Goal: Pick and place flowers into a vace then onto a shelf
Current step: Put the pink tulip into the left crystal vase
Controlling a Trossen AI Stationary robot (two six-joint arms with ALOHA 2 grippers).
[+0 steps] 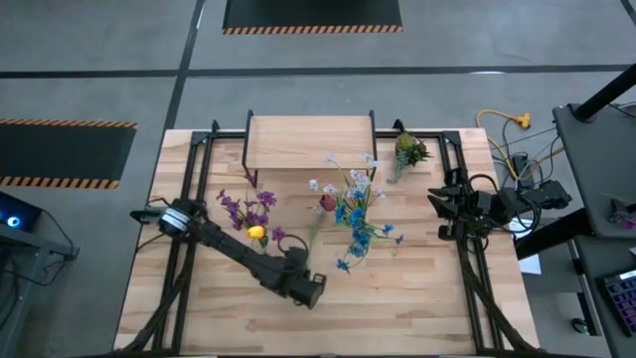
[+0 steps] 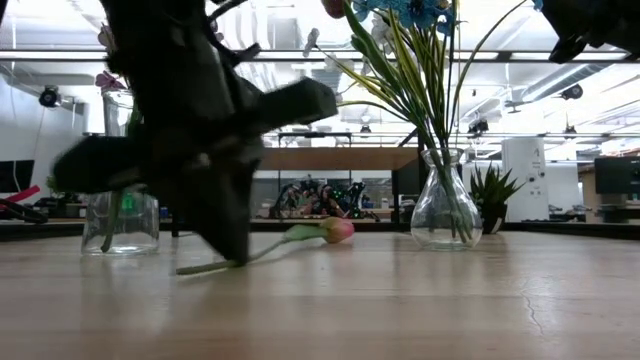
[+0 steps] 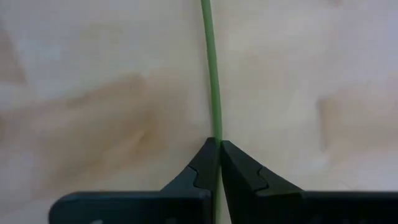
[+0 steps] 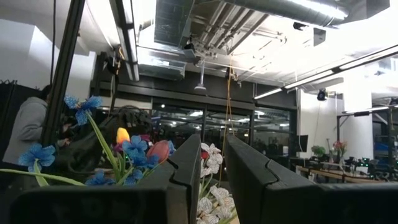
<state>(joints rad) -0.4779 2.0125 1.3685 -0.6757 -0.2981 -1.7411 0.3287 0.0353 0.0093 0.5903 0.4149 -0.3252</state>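
Your left gripper (image 1: 310, 288) sits low over the near middle of the wooden tabletop (image 1: 417, 298), its arm reaching in from the left edge. In the left wrist view its fingers (image 3: 202, 168) are pinched together on a thin green stem (image 3: 211, 74) that lies flat on the wood. That stem belongs to the pink tulip (image 2: 335, 230), which the low view shows lying on the table, bloom pointing away from the gripper.

Just left of the arm you see a glass vase (image 2: 120, 220) holding the purple flowers (image 1: 243, 209), with a yellow bloom (image 1: 256, 232) beside them.

At the far middle edge stands the shelf (image 1: 310, 142), a light-wood board on black legs. Nothing rests on it.

Right of centre, a second glass vase (image 2: 443, 215) holds the blue flowers (image 1: 360, 234) and white flowers (image 1: 348, 179). Farther right and nearer the back is a small green plant (image 1: 407, 151).

Your right gripper (image 1: 437, 211) waits raised above the right side of the table. In the right wrist view its fingers (image 4: 186, 168) stand parted with a narrow gap, holding nothing.
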